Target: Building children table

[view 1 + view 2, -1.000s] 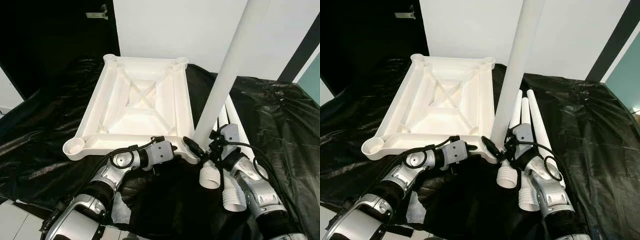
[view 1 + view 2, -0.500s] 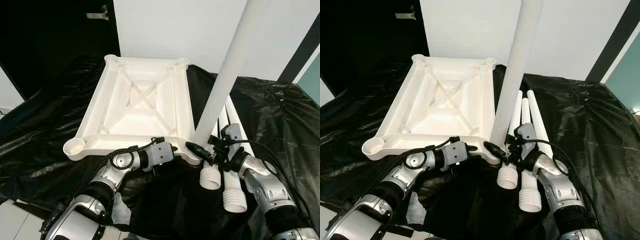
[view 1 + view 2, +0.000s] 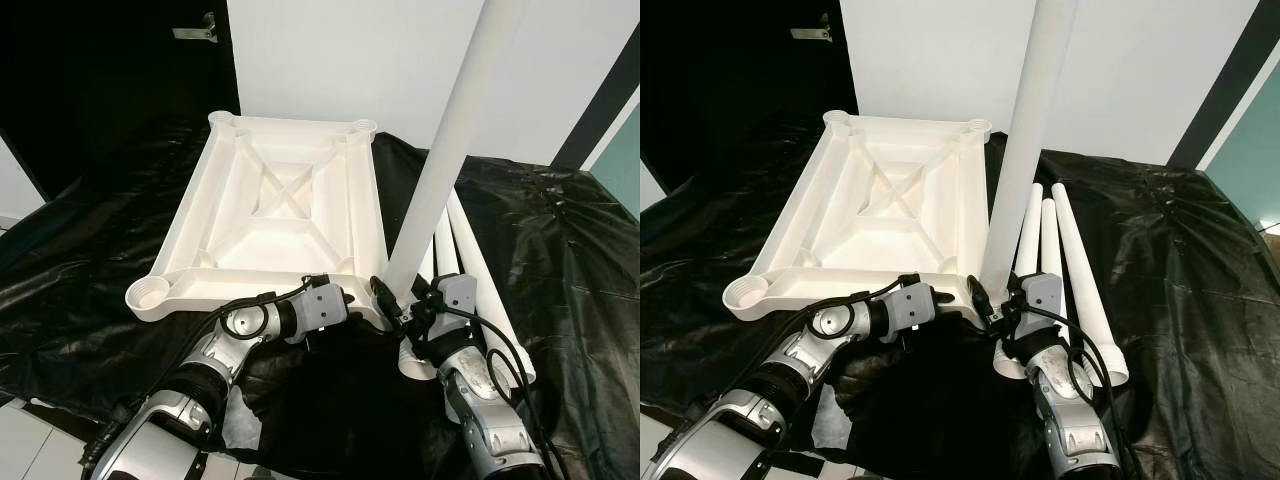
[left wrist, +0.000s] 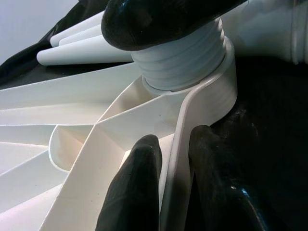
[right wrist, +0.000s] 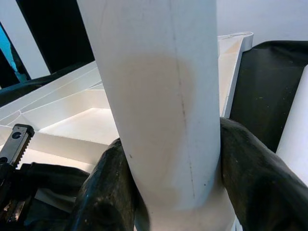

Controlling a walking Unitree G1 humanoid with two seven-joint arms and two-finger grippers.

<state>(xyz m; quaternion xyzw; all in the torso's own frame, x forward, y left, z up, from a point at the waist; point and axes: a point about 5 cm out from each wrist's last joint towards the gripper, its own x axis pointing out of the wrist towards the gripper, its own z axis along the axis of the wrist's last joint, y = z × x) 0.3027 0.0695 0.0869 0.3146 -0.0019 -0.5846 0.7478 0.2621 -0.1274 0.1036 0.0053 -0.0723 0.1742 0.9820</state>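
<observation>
The white tabletop [image 3: 280,200] lies upside down on a black sheet, ribs up, with a round socket at each corner. A long white leg [image 3: 450,140] stands nearly upright in the near right socket [image 4: 192,82], its threaded end seated there. My right gripper [image 3: 397,303] is shut around the leg's base, one finger [image 5: 108,192] on each side. My left gripper [image 4: 168,187] is shut on the tabletop's near rim [image 4: 180,144], just beside that socket. Three spare legs [image 3: 1050,240] lie side by side to the right.
Crinkled black plastic sheet [image 3: 560,230] covers the whole work area. A white wall [image 3: 340,60] rises behind the tabletop, with a dark doorway [image 3: 100,70] at the back left. Pale floor tile [image 3: 25,445] shows at the near left corner.
My right forearm has swung in from the right to lie nearly straight in front of the leg's base, covering the spare legs' threaded ends. The leg stands a little more upright. The left arm holds still.
</observation>
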